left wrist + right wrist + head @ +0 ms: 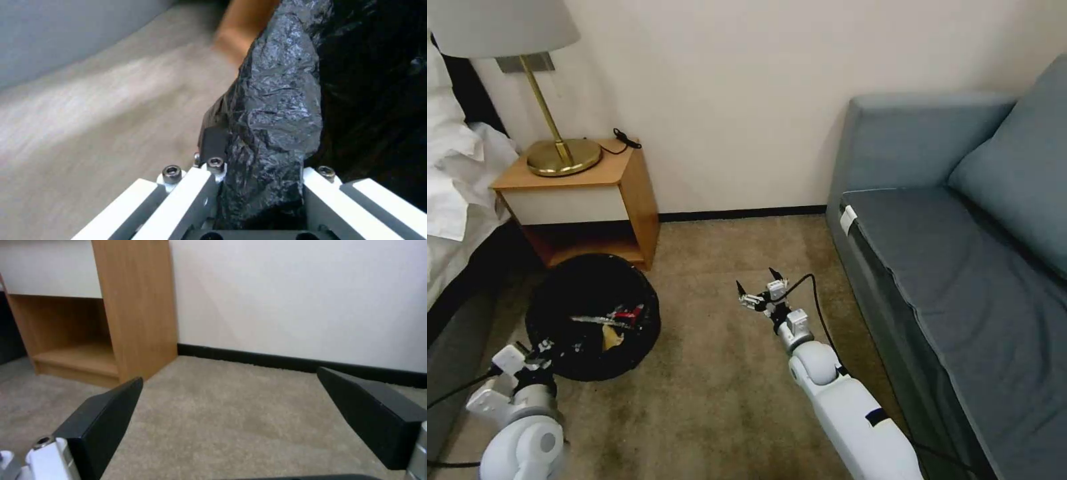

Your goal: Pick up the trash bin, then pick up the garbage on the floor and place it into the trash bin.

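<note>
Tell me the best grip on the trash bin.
Its rim, from the robot's side. The trash bin is round and too wide to span, so only the bag-lined edge fits between fingers. The left gripper is shut on that near edge; the right gripper hangs open.

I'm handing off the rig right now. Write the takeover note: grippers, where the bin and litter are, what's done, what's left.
Left gripper: shut on the bag-lined rim of the trash bin, at the robot's front left, next to the nightstand.
Right gripper: open and empty, out over bare carpet between the bin and the sofa.
Garbage: several pieces lie inside the bin, red and tan ones among them; an exact count can't be made out.
Done: bin gripped, litter in it.
Left: no litter shows on the carpet in view; check the floor outside these views before closing out.
</note>
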Tool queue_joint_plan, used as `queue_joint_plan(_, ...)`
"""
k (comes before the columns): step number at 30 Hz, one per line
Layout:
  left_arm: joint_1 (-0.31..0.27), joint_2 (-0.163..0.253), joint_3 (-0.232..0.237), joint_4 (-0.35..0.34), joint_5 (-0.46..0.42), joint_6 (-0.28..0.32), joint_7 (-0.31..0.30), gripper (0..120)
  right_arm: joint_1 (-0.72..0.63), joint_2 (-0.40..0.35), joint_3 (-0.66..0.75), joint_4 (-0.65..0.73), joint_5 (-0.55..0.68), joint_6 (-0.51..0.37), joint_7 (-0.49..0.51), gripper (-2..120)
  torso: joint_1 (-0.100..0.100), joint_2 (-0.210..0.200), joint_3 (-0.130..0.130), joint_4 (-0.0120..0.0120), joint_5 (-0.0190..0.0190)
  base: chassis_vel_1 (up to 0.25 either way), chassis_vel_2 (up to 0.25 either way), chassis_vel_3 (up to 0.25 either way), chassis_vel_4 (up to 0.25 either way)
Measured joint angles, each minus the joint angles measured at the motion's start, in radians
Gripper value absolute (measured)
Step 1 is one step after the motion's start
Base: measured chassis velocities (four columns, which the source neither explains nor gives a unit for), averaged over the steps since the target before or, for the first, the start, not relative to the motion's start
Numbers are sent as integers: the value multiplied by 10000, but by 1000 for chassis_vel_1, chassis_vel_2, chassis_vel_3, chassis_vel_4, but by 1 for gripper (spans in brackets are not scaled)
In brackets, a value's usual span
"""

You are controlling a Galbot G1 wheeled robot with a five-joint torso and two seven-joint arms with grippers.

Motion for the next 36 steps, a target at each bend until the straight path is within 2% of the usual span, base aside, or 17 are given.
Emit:
queue_joint_plan(5, 406, -55, -113, -185, -850, 379, -749, 3, -210, -109, 126, 221, -75, 6, -30, 100, 0, 0, 0, 0, -1, 0, 0, 0, 0)
queue_joint_plan(6, 406, -55, -113, -185, -850, 379, -749, 3, -210, -109, 126, 221, -75, 6, -30, 100, 0, 0, 0, 0, -1, 0, 0, 0, 0)
queue_joint_plan(10, 628, -169, -147, -490, -2036, 665, -1249, 3, -413, -321, 150, 492, -278, 15, -158, 100, 0, 0, 0, -2, -1, 0, 0, 0, 0)
queue_joint_plan(17, 693, -285, -137, -750, -2461, 804, -1313, 3, -579, -487, 173, 773, -341, 39, -200, 100, 1, 0, 1, -1, -1, 0, 0, 0, 0)
queue_joint_plan(24, 813, -277, -141, -947, -2537, 938, -1321, 20, -773, -558, 262, 990, -360, 47, -227, 100, 1, 0, 0, -2, -2, 0, 0, 0, 0)
queue_joint_plan(27, 848, -244, -150, -970, -2476, 936, -1315, 35, -870, -573, 300, 1108, -391, 49, -238, 100, 1, 0, 0, -2, -2, 0, 0, 0, 0)
queue_joint_plan(28, 848, -244, -150, -970, -2476, 936, -1315, 35, -870, -573, 300, 1108, -391, 49, -238, 100, 1, 0, 0, -2, -2, 0, 0, 0, 0)
queue_joint_plan(30, 900, -219, -157, -1006, -2451, 929, -1302, 45, -929, -555, 316, 1153, -430, 49, -245, 100, 1, 0, 0, -2, -2, 0, 0, 0, 0)
queue_joint_plan(32, 917, -211, -159, -1016, -2441, 925, -1298, 48, -945, -540, 327, 1162, -443, 50, -246, 100, 0, 0, 0, -2, -1, 0, 0, 0, 0)
queue_joint_plan(35, 960, -180, -166, -1056, -2316, 858, -1291, 62, -1005, -468, 354, 1220, -479, 50, -246, 100, 1, 0, 0, -2, -2, 0, 0, 0, 0)
queue_joint_plan(36, 991, -150, -167, -1081, -2002, 758, -1263, 68, -1052, -416, 381, 1287, -488, 51, -245, 100, 1, 0, 0, -2, -3, 0, 0, 0, 0)
